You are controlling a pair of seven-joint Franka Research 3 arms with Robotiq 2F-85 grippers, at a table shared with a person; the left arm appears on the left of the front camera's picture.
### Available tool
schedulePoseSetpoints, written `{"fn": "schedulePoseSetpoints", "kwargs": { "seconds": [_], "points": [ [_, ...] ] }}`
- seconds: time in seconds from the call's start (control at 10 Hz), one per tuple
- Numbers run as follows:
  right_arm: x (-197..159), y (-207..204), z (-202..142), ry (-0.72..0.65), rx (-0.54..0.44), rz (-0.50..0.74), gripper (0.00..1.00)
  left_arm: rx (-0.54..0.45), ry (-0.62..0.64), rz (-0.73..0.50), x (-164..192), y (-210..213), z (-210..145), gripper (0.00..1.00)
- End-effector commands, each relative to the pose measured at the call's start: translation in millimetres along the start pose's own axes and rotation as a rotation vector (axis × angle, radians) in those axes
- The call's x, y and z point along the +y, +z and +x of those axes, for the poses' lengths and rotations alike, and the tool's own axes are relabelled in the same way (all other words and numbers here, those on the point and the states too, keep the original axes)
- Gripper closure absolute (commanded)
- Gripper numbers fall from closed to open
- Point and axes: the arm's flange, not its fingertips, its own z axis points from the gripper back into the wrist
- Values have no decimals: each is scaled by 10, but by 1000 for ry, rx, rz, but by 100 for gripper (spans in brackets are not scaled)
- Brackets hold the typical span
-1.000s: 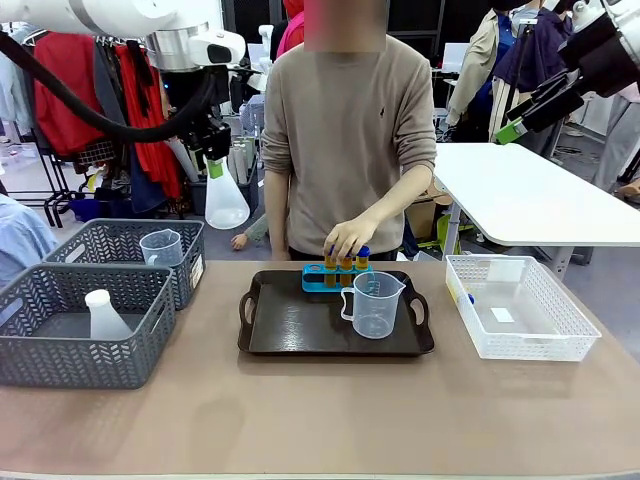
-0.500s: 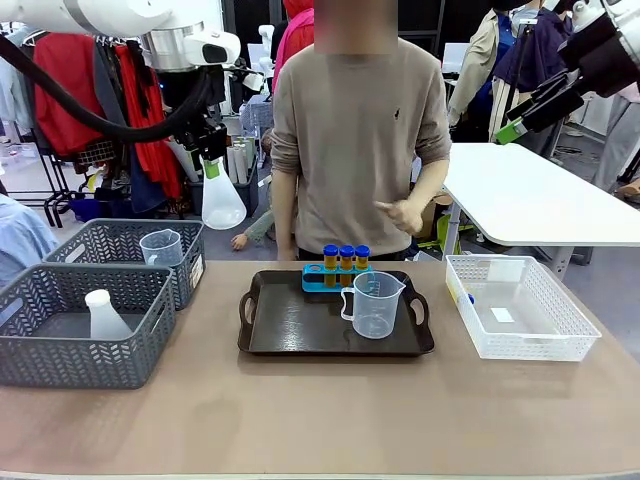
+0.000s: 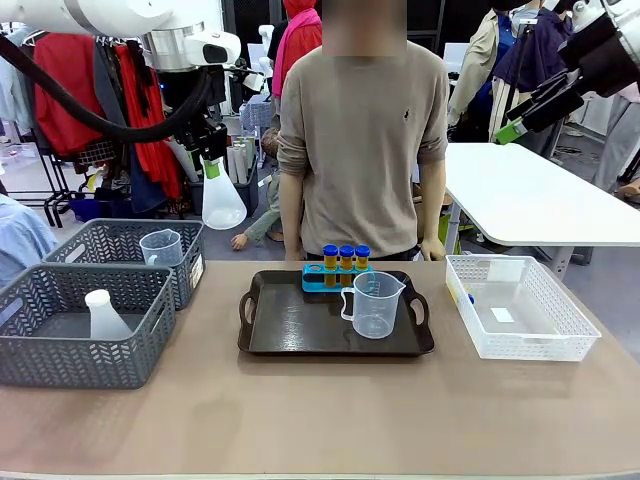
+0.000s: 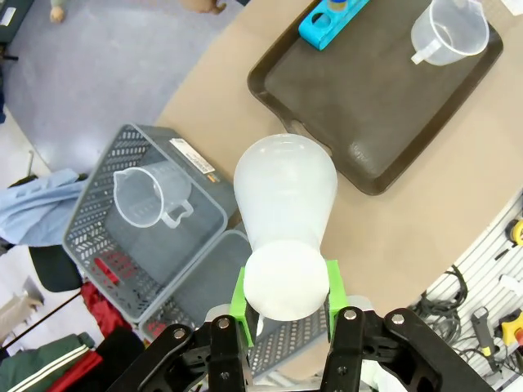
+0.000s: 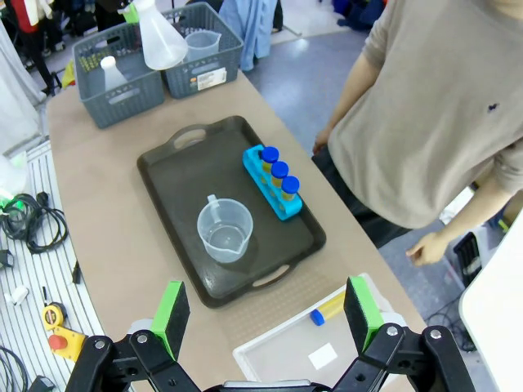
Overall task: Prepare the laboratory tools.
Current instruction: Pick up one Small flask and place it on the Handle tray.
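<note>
The left gripper (image 3: 213,166) hangs high above the grey baskets (image 3: 120,262), its jaws clamped on the neck of a white conical flask (image 3: 223,200); a second flask (image 3: 103,315) and a beaker (image 3: 162,247) sit in these baskets; the right gripper (image 5: 265,317) is raised, its green pads (image 5: 171,316) wide apart and empty; on the dark tray (image 3: 290,325) stand a clear beaker (image 3: 375,303) and three amber tubes (image 3: 346,258) in a blue rack (image 3: 314,280); one more tube (image 5: 328,309) lies in the white basket (image 3: 560,340); the person (image 3: 362,140) stands behind the table.

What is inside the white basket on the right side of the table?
In the white basket lie one amber tube with a blue cap by its left wall and a small white label on its floor. Nothing in it is covered.
</note>
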Motion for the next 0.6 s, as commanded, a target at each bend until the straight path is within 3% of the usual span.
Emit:
{"fn": "schedulePoseSetpoints", "kwargs": {
  "seconds": [0.0, 0.3, 0.5],
  "points": [
    [-5, 5, 6, 13, -11, 6, 0, -2, 2, 3, 8, 25, -20, 100],
    [-5, 5, 6, 13, -11, 6, 0, 36, -25, -11, -46, -101, 106, 100],
    [-5, 5, 6, 13, -11, 6, 0, 108, -175, -84, -287, -458, 395, 100]
  ]
}}
